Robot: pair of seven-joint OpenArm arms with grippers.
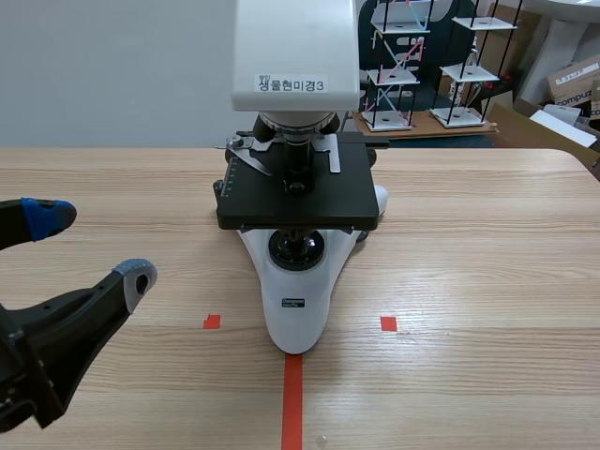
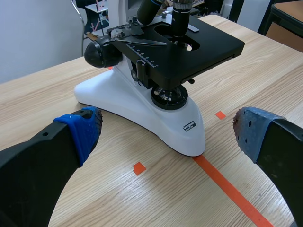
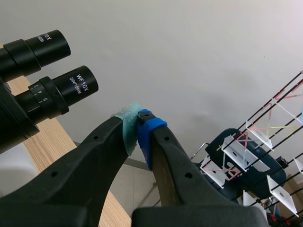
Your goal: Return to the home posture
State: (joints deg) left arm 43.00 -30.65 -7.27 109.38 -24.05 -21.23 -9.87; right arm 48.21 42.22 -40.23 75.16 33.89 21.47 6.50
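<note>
A white and black microscope [image 1: 298,187] stands in the middle of the table, its base on the orange-red tape line. My left gripper [image 1: 89,246] is open at the near left of the table, well short of the microscope, and holds nothing. The left wrist view has its blue pads [image 2: 83,127] wide apart, with the microscope base [image 2: 142,109] ahead of them. My right gripper [image 3: 138,131] is shut on nothing and raised, close beside the two black eyepieces [image 3: 52,85]. It does not show in the scene view.
The wooden table [image 1: 487,281] carries small orange-red tape marks [image 1: 388,322] on either side of the base. Behind the far edge stand wire racks with white plates [image 1: 427,66] and cardboard boxes [image 1: 574,80].
</note>
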